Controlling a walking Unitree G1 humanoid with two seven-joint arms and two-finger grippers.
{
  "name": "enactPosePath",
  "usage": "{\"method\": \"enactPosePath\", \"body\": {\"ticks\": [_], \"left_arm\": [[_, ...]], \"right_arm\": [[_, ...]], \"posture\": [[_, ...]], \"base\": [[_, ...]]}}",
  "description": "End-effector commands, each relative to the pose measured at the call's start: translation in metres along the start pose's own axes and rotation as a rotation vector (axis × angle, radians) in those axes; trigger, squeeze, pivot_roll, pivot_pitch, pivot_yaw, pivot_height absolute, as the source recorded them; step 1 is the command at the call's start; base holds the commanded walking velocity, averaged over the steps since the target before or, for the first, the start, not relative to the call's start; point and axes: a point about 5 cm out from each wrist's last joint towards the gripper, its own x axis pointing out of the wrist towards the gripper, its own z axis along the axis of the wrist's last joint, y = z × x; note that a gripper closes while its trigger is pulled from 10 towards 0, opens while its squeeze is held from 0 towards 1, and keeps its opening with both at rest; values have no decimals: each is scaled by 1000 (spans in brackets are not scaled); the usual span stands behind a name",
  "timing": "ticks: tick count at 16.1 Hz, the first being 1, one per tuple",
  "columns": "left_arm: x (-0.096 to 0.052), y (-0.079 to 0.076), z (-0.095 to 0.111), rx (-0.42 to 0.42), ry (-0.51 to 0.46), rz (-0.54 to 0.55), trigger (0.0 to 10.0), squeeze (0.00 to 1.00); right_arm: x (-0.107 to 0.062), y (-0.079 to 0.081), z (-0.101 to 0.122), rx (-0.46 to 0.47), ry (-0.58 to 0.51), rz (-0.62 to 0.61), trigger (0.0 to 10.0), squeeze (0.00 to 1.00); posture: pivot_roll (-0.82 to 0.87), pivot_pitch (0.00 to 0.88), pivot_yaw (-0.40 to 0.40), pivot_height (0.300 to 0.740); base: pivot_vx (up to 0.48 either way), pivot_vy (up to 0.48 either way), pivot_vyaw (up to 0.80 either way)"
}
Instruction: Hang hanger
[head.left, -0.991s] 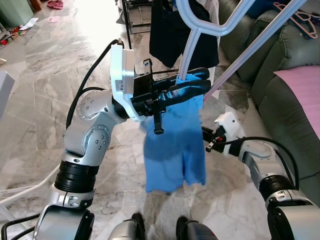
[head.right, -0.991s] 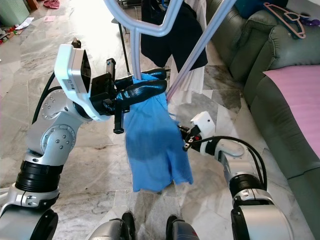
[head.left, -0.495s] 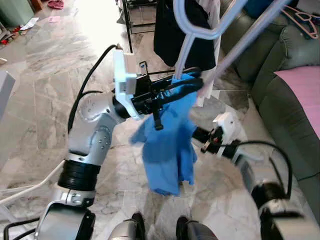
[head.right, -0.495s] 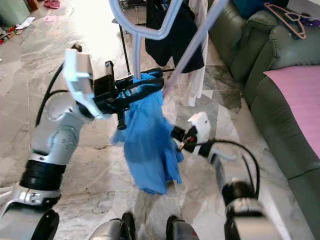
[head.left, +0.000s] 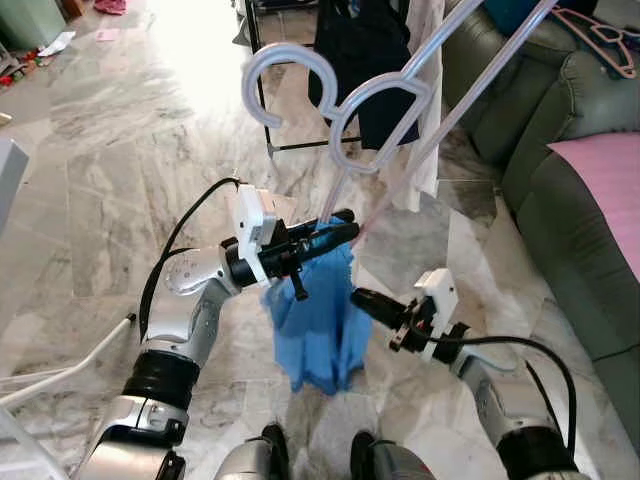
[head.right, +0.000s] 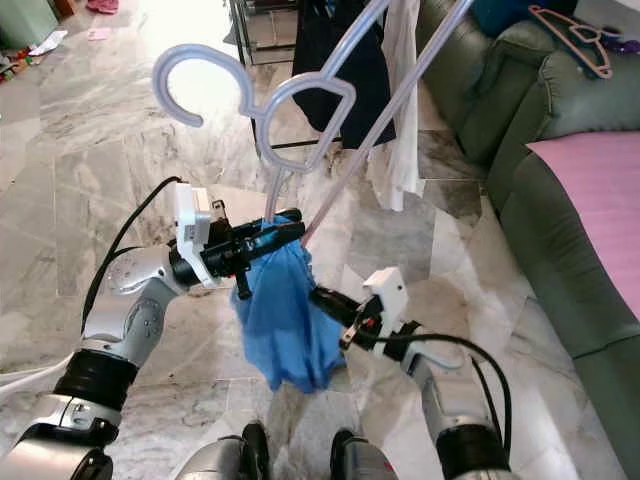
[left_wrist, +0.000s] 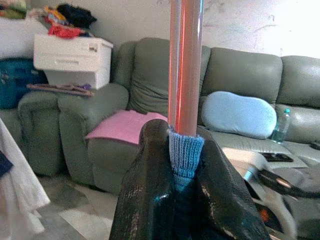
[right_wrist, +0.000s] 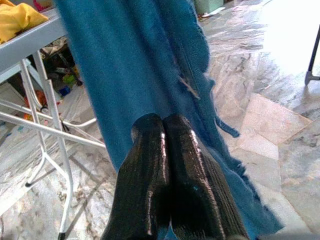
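Above a pale marble floor (head.left: 90, 200), the left gripper (head.left: 335, 234) is held out in front of the robot, its two black fingers pinched on the straight bar of a lilac plastic hanger (head.left: 345, 110) and on the top edge of a soft blue knitted garment (head.left: 315, 325) draped from it. The hanger tilts upward and away, its open hook (head.left: 270, 75) pointing toward the robot's left, with a black clothes rack (head.left: 270, 60) carrying dark clothing (head.left: 365, 50) beyond it. The wrist view shows the tube and a fold of blue knit squeezed between the fingertips (left_wrist: 150, 200).

The right gripper (head.left: 362, 298) sits lower, its fingers pressed together and empty, just beside the hanging cloth. A grey-green sofa (head.left: 580, 190) with a pink cushion stands to the right.

The hanger looks light and stiff but smooth, so it may swivel in a pinch; the limp garment could slide off. Holding the bar through the cloth seems the surest grip.
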Motion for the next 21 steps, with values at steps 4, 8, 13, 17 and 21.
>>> {"method": "enactPosePath", "body": {"ticks": [4,8,13,17,21], "left_arm": [[-2,9,-10,76,43,53,0,0],[-33,-2,-70,-68,235,304,4941,0],[-69,-30,-124,-223,393,556,10000,0],[-86,-42,-141,-285,453,689,10000,0],[-59,-25,-114,-104,400,407,10000,0]], "right_arm": [[3,14,-4,25,26,21,0,0],[-1,9,-25,38,123,-172,10000,1000],[-5,11,-38,33,134,-343,10000,1000],[-1,12,-41,35,142,-353,10000,1000],[-4,5,-41,18,168,-338,10000,1000]], "posture": [[-177,206,0,740],[-185,192,0,740],[-190,165,-15,740],[-189,143,-33,740],[-168,139,-49,740]], "base": [[0,0,0],[0,0,0],[0,0,0],[0,0,0],[0,0,0]]}}
